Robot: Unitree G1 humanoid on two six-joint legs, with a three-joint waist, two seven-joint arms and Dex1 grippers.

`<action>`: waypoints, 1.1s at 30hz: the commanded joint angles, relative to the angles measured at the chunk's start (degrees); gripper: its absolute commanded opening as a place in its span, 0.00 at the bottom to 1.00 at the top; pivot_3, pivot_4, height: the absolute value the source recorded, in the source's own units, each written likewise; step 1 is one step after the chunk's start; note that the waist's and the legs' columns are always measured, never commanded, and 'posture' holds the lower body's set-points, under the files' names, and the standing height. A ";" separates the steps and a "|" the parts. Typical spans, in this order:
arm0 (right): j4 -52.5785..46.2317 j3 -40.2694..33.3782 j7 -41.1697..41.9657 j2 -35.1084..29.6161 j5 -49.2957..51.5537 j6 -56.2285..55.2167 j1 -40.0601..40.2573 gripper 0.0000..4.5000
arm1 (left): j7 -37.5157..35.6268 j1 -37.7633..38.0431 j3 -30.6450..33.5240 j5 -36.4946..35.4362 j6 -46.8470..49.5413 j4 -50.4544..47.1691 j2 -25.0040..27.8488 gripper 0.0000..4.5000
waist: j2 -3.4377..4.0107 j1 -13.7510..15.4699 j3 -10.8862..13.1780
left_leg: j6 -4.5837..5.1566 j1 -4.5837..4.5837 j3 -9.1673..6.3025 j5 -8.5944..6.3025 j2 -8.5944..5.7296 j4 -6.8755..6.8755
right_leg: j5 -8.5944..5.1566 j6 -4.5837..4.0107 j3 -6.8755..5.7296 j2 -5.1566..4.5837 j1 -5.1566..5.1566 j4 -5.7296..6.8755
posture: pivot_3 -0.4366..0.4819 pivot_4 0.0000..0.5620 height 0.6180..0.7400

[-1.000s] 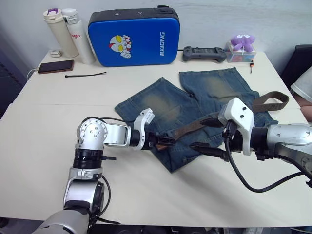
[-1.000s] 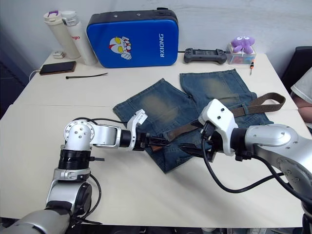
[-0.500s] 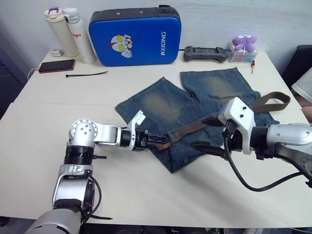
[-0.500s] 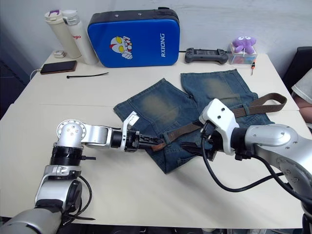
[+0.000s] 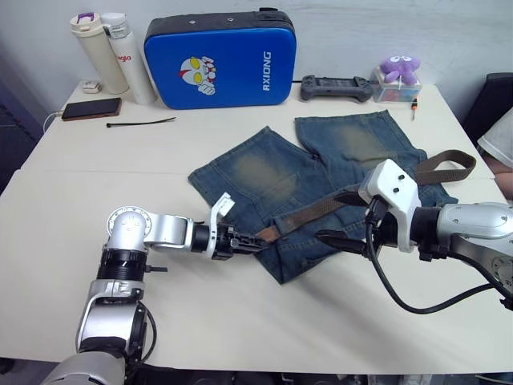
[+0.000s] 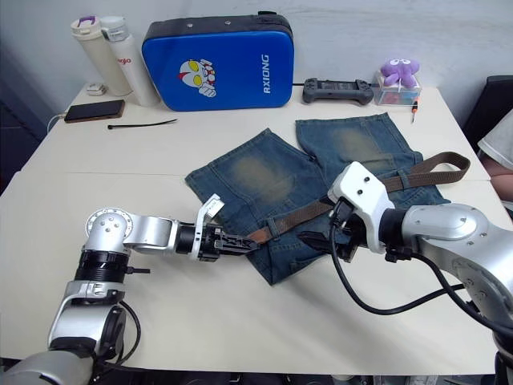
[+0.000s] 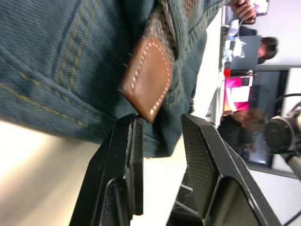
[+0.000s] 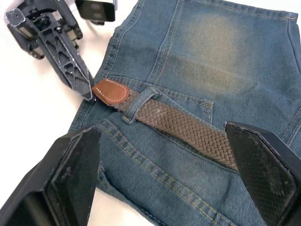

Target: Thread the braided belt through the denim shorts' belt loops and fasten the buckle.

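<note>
With the braided belt (image 8: 188, 125) passed under one belt loop (image 8: 136, 102) of the denim shorts (image 8: 221, 42), threading step: left gripper (image 7: 160, 141) narrowly open at the leather tip (image 8: 111, 91), right gripper (image 8: 162, 174) wide above; next, probably pinch tip, pull onward.

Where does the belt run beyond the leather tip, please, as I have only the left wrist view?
Observer: Just behind the tip, the braided belt passes under one belt loop on the denim shorts.
Operator: And where is the right tool?
Observer: The right tool hovers open over the belt, further along the waistband.
Operator: Where does the rest of the belt lie?
Observer: It crosses the waistband and curls back in a bend at the shorts' edge on the robot's right.
</note>
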 commanded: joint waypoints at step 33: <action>21.83 11.14 1.75 5.59 -21.50 -7.49 -3.19 0.25 | 21.55 7.00 -3.78 -26.41 -16.30 -9.41 6.50 0.00 | -0.02 -0.58 -0.02 | -0.04 0.04 0.05 0.03 0.00 0.02 | 0.00 0.00 0.05 0.04 -0.05 0.15 | 0.48 0.27 0.99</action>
